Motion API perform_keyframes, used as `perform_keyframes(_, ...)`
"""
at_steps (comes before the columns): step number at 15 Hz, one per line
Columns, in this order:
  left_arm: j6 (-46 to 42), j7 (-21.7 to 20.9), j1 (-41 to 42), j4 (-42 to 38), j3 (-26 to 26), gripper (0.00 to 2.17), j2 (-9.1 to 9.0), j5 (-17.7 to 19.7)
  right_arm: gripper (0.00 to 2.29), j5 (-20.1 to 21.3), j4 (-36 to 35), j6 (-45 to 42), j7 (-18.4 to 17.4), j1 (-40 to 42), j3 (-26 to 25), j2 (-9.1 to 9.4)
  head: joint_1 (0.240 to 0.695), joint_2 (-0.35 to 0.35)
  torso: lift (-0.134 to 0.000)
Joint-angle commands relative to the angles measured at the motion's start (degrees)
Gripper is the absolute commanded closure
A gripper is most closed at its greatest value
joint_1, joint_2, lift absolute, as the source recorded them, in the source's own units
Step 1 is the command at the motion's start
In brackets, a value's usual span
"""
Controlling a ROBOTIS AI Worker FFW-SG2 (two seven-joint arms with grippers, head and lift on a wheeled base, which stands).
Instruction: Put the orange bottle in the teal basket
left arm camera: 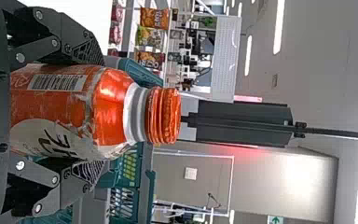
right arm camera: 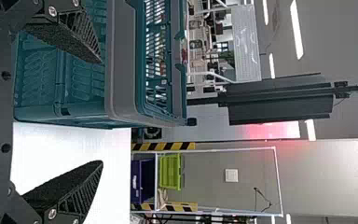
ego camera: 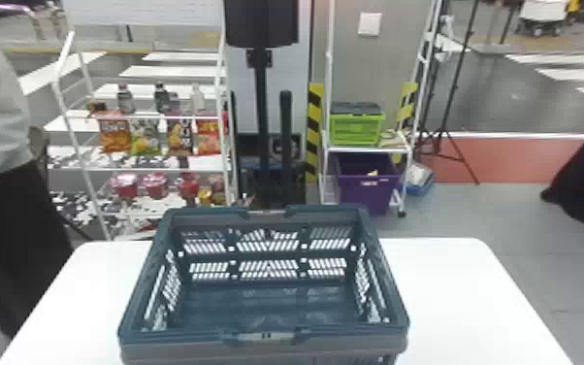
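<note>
Orange plastic bottle with ribbed orange cap (left arm camera: 70, 105) is about upright, gripped from two sides by black flat fingers (left arm camera: 89, 50) of left gripper (left arm camera: 100, 112). Grasp looks done; bottle is outside teal slatted plastic basket (ego camera: 184, 336), so carrying over rim, lowering and release seem left. Bottle wrapper carries barcode (left arm camera: 58, 82) and dark lettering on pale patch (left arm camera: 39, 137). Basket stands on white surface (ego camera: 451, 291). Near it, right gripper (right arm camera: 99, 112) has fingers wide apart, nothing between.

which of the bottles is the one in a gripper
The orange bottle, held between the fingers of the left gripper; the other bottles stand upright on the white rack beyond the table.
</note>
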Motion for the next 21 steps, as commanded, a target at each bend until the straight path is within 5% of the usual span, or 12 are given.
perform_keyframes(1,0.00,0.00,0.11,-0.37,-0.08,0.52,0.19,0.10,0.12,0.11,-0.11,0.00,0.00,0.20,0.10,0.01,0.499,0.000,0.000)
perform_keyframes(6,3.16,-0.44,3.10,-9.95,3.34,0.52,0.37,-3.24,0.12,0.11,-0.64,0.17,-0.09,0.64,-0.25,0.01,0.499,0.000,0.000)
perform_keyframes(8,8.96,-4.66,3.54,-15.40,7.12,0.52,0.37,-2.18,0.12,0.11,-0.55,0.17,-0.09,0.73,-0.16,0.01,0.499,0.000,0.000)
perform_keyframes(13,36.03,-12.57,-8.06,-23.75,14.86,0.52,2.92,0.02,0.12,0.28,-0.29,0.17,-0.17,0.99,-0.16,0.45,0.499,0.000,0.000)
perform_keyframes(16,48.87,-15.56,-17.56,-24.19,16.26,0.52,8.54,1.16,0.12,1.43,0.07,0.17,-0.61,1.17,-0.34,1.85,0.499,0.000,0.000)
perform_keyframes(17,55.02,-17.31,-22.30,-23.31,16.26,0.52,11.97,1.95,0.12,1.60,0.24,0.35,-0.97,1.25,-0.34,2.03,0.499,0.000,0.000)
perform_keyframes(21,65.57,-27.16,-43.22,-9.42,7.74,0.52,20.14,4.41,0.12,4.59,1.74,0.70,-1.58,1.43,-0.34,5.11,0.499,0.000,0.000)
